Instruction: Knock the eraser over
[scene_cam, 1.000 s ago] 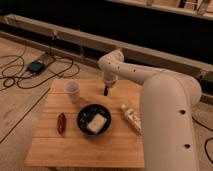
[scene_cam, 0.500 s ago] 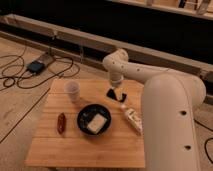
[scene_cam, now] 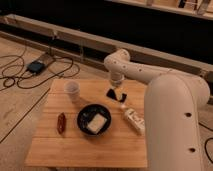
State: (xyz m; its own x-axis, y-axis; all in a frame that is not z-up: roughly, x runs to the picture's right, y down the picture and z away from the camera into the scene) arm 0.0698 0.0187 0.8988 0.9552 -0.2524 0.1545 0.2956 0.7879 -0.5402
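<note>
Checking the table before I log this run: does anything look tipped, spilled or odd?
Nothing looks spilled. The cup stands upright and the bowl sits level. The gripper is low over the table's back edge, above the small black eraser.

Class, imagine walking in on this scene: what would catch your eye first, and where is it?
The big white robot arm fills the right side, its gripper low over the table's far edge. Mid-table sits a black bowl holding something pale, with a white cup behind it to the left.
</note>
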